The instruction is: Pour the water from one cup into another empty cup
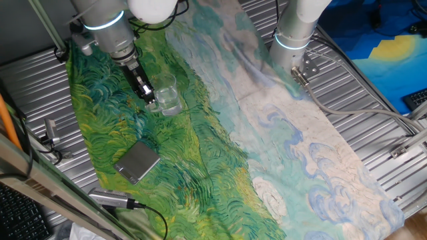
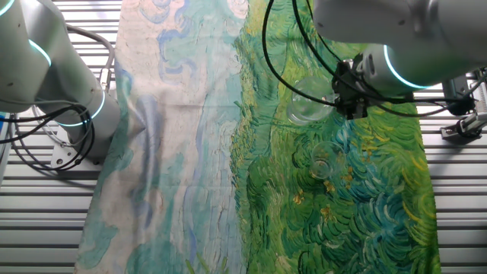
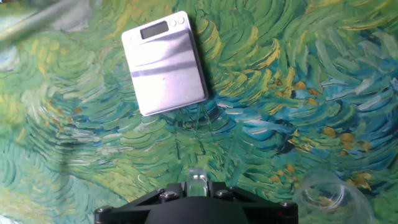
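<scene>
My gripper (image 1: pixel 145 92) is shut on a small clear glass cup (image 1: pixel 163 85) and holds it tilted above the green painted cloth. In the other fixed view the held cup (image 2: pixel 304 108) hangs left of the gripper (image 2: pixel 344 97). A second clear glass cup (image 1: pixel 171 106) stands on the cloth just below and beside the held one. It also shows in the other fixed view (image 2: pixel 323 163) and at the lower right of the hand view (image 3: pixel 326 196). In the hand view the glass rim sits between the jaws of the gripper (image 3: pixel 198 183). I cannot make out the water in either cup.
A grey flat square block with a small display (image 1: pixel 137 161) lies on the cloth nearer the front; in the hand view the block (image 3: pixel 165 62) is ahead of the fingers. A second arm's base (image 1: pixel 293 33) stands at the back right. A black cable (image 1: pixel 113 199) lies at the front left.
</scene>
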Tool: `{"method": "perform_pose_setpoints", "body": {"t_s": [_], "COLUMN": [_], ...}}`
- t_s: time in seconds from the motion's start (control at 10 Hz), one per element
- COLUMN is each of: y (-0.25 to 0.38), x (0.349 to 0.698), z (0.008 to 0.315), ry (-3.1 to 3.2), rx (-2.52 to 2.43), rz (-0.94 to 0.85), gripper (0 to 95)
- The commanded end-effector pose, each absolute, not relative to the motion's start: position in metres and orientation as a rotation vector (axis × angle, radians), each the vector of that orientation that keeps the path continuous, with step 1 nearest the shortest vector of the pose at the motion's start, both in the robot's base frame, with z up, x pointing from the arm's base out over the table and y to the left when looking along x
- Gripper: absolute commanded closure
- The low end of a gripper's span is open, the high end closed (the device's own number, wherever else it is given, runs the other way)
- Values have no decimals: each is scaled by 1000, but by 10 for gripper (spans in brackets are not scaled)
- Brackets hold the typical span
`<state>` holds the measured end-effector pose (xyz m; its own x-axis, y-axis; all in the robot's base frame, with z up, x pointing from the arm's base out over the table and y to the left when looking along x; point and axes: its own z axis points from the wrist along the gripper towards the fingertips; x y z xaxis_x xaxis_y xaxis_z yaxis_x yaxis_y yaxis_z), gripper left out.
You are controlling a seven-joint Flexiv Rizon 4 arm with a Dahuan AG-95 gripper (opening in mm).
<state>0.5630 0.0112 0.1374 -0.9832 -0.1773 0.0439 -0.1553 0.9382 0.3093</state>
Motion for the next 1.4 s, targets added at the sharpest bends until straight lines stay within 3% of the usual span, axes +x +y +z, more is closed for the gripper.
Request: {"method": "perform_pose_setpoints", "body": {"t_s": [0.1, 1.4], "y": [11, 10], "x": [565, 566], "z": [137, 136], "ry": [-3019, -3003], "rx": [261, 171], "rz": [-488, -683], "gripper": [950, 950]}}
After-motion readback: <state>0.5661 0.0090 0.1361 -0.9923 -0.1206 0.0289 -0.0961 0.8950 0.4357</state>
